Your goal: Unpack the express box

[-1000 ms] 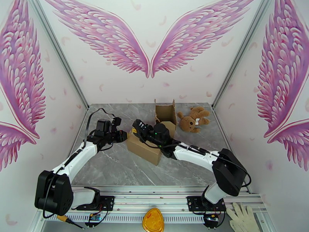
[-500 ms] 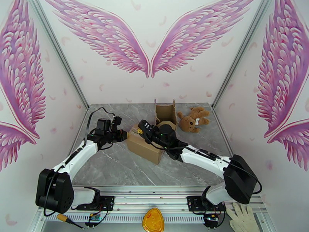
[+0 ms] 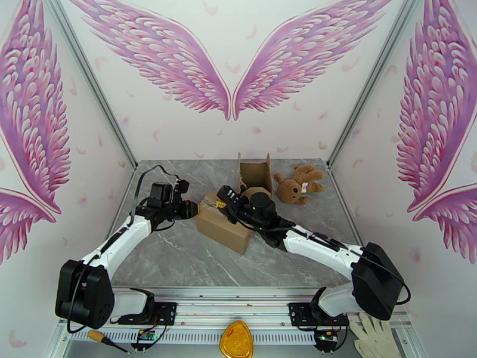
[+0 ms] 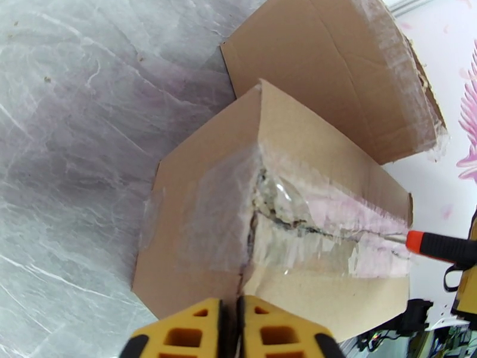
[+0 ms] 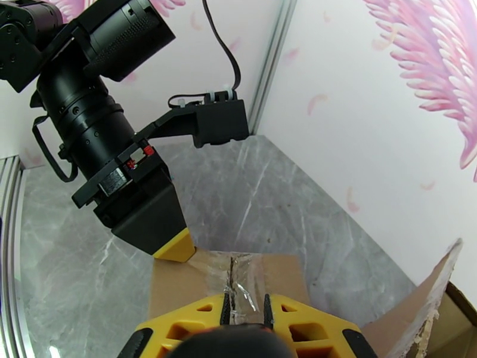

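Observation:
The taped brown express box (image 3: 223, 225) lies closed mid-table, its torn clear tape seam (image 4: 280, 216) running along the top. My left gripper (image 3: 192, 210) presses on the box's left end. Its yellow fingertips (image 4: 197, 335) are almost together, with a thin slit and nothing between them. Over the top of the box, my right gripper (image 3: 225, 201) is shut on an orange-handled cutter (image 4: 441, 246). The cutter's metal tip rests on the tape seam. The right wrist view shows the right gripper (image 5: 244, 311), the seam just beyond it, and the left gripper's yellow tip (image 5: 174, 250) on the box edge.
A second cardboard box (image 3: 255, 174) stands opened, flaps up, just behind the taped one. A brown teddy bear (image 3: 298, 183) lies to its right. Side walls close in the grey marble table (image 3: 173, 258). A white glove (image 3: 375, 335) lies by the right base.
My right arm has slid the cutter rightward along the box top. The left arm has stayed at the box's left end.

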